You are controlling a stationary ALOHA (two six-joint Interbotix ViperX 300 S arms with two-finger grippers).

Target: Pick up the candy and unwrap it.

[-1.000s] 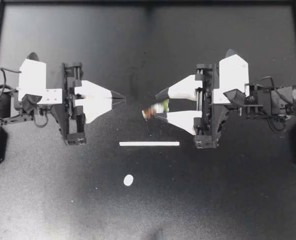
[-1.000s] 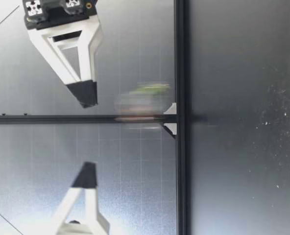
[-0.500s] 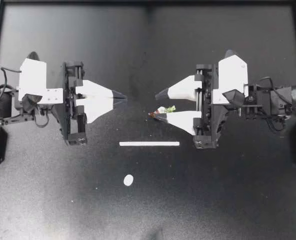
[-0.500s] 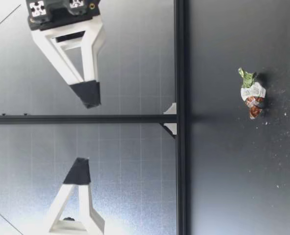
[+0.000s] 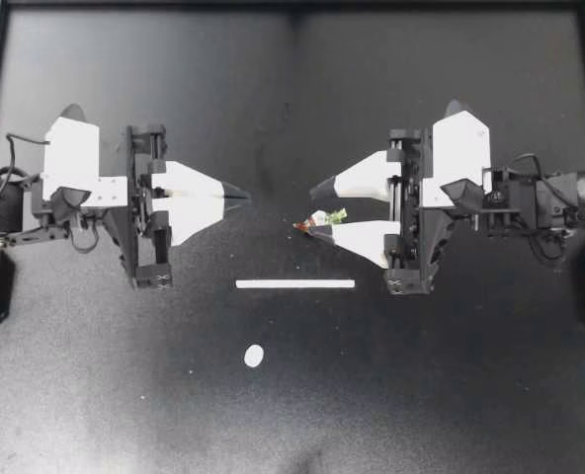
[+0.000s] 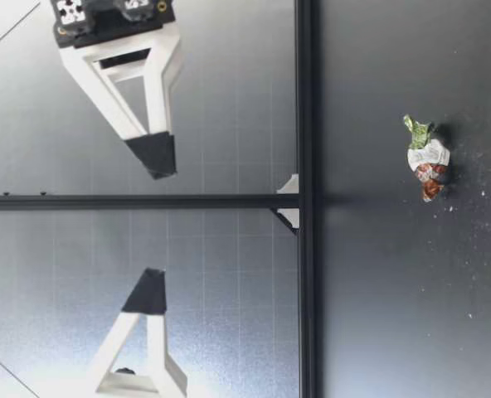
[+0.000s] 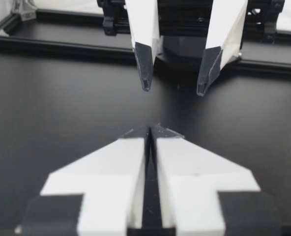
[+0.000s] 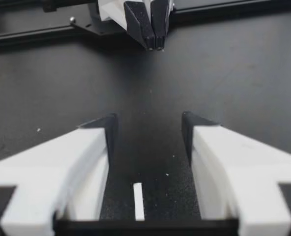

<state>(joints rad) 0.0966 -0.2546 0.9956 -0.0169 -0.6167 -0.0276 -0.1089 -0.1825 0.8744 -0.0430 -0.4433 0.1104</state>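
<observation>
Black matte counter (image 5: 292, 99) carries the small crumpled candy in its green, white and red wrapper (image 5: 324, 217). It lies below your right gripper (image 5: 313, 208), whose fingers are spread wide and hold nothing. Your left gripper (image 5: 243, 196) faces it, fingers pressed together and empty. Near the candy lies a thin white strip (image 5: 294, 283), and beyond that a white oval spot (image 5: 254, 355).

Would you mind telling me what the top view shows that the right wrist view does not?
Only the top view shows the candy, lying on the table under my right gripper, and a white oval mark. Only the right wrist view looks along that gripper's open fingers from behind. Both show my left gripper, shut, and the white strip.
</observation>
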